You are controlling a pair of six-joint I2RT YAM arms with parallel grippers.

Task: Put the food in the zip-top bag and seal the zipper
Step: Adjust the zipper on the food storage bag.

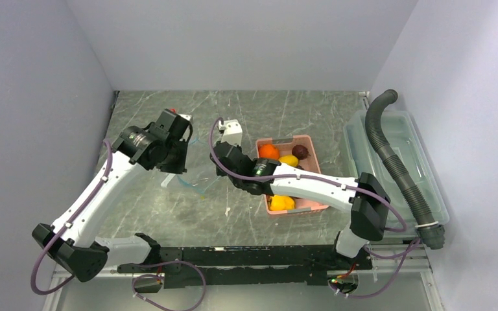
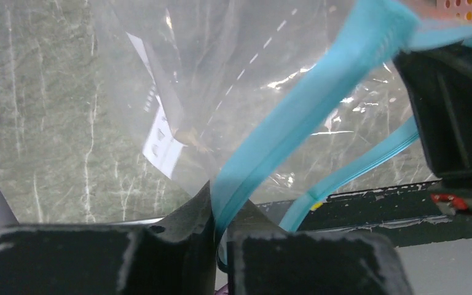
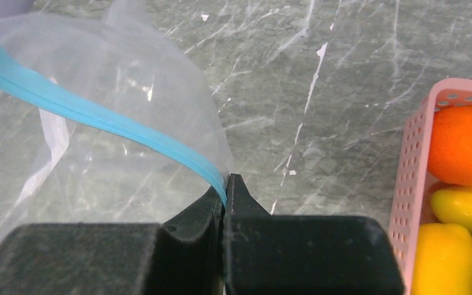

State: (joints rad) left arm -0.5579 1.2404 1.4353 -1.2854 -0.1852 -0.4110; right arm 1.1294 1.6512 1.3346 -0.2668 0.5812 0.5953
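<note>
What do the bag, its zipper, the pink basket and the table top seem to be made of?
Bag: thin clear plastic film, glossy; the table top shows through it and it glints.
Zipper: teal plastic, matte, with ridges along its length.
Pink basket: probably rigid moulded plastic, with rows of round holes.
Table top: grey-green with white veins, like marble; stone or a printed laminate, unclear.

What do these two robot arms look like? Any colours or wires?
The left arm and right arm are white tubes with chunky black joints; a thin purple cable loops along each. The left gripper and right gripper are matte black, tapering to blunt tips.
</note>
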